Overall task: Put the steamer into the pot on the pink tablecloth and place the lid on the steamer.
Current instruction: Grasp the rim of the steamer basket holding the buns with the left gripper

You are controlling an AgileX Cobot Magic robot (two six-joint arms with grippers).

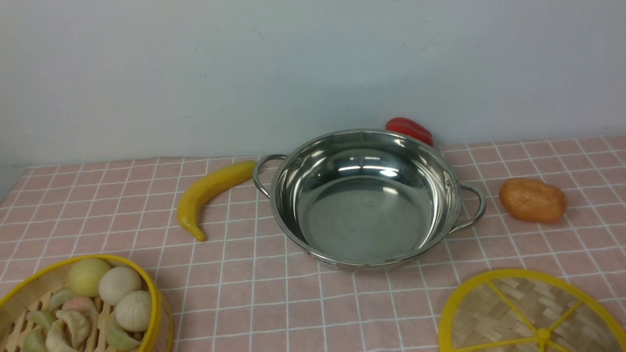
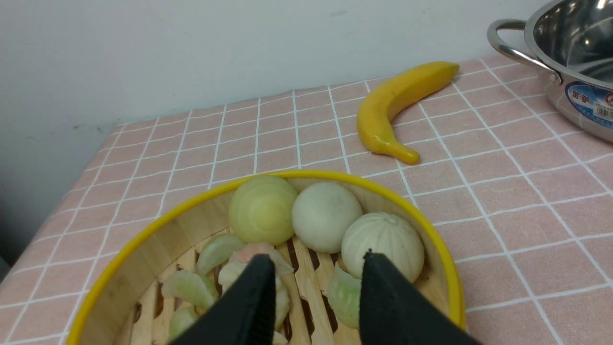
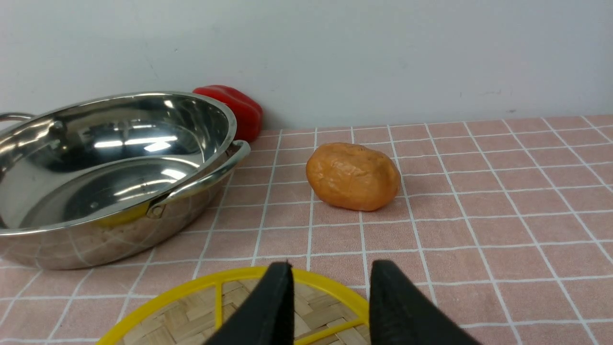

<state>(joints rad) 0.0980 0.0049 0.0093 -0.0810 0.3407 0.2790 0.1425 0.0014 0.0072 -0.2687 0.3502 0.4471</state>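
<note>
The pot (image 2: 570, 38) wears a blue sticker (image 2: 590, 98); its print is unreadable.

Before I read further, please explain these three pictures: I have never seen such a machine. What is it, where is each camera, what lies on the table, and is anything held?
It is a robot with two arms, each ending in a two-fingered hand. The wide picture looks forward from between the arms. The other two come from cameras on the wrists; the black prongs there are the fingers. On the pink tablecloth stand an empty steel pot, a bamboo steamer with buns and dumplings, and its flat woven lid. A banana, a red pepper and an orange lump lie near the pot. The left hand is open above the steamer, the right hand open above the lid. Nothing is held.
</note>
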